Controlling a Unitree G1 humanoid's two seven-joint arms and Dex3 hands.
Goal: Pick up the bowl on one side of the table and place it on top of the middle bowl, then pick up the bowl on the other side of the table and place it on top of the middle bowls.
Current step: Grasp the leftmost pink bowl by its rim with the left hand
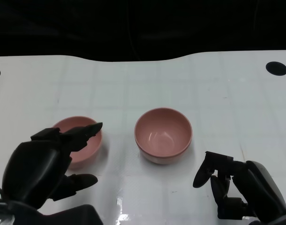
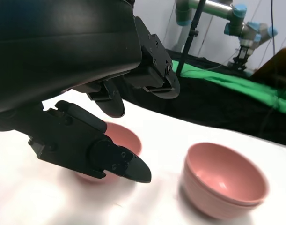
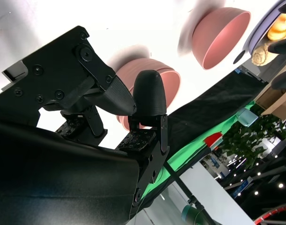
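**Q:** Where are the bowls?

**A:** Middle bowl [image 1: 163,135] sits upright at the table's centre. In my left wrist view a second rim line runs round it, so it looks like two pink bowls nested, one inside the other; I can't confirm that from the head view. Left bowl [image 1: 84,140] stands apart from it, on my left side, also upright, resting on the white table [image 1: 227,103].

**Q:** Left hand?

**A:** My left hand [image 1: 49,164] is above the near edge of the left bowl. Fingers [image 1: 84,132] spread out, upper ones reaching over the rim, a lower one [image 2: 117,161] stretched out in front of the bowl wall. Nothing between them. I see no contact with the bowl, though my own hand hides part of the rim.

**Q:** Right hand?

**A:** My right hand [image 1: 236,187] is near the table's front edge, right of and nearer me than the middle bowl, apart from it. Fingers [image 1: 206,171] bent but separated, holding nothing.

**Q:** Anything else?

**A:** Black round mark [image 1: 276,68] at the table's far right. Green cloth [image 2: 236,86] beyond the table.
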